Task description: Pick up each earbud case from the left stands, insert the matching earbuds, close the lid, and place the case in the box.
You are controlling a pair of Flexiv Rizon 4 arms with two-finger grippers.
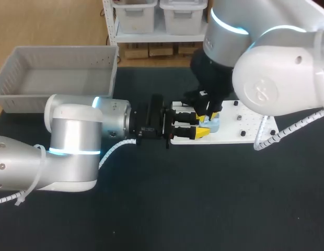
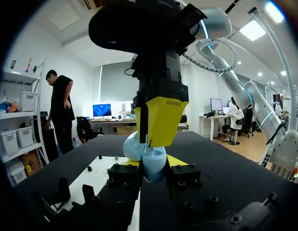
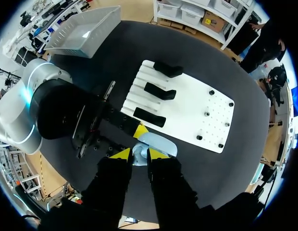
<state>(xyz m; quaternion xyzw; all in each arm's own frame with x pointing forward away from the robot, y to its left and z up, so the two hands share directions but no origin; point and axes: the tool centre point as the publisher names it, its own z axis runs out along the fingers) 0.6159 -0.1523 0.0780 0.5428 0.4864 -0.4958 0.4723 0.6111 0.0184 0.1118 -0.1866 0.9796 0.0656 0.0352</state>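
While the left gripper (image 1: 202, 126) clamps the case (image 3: 158, 144) from both sides over the board's (image 3: 187, 106) edge, the right gripper (image 3: 138, 154) pinches its top from above. The box (image 1: 26, 86) stands well apart.

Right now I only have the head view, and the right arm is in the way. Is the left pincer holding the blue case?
Observer: Yes. Left wrist view: the case sits between the left pincer's tips, touched from both sides.
Operator: And the right pincer?
Observer: Right wrist view: the right pincer is above it, tips closed on its top.
Operator: Any cases on the stands?
Observer: No; all three black stands are bare.
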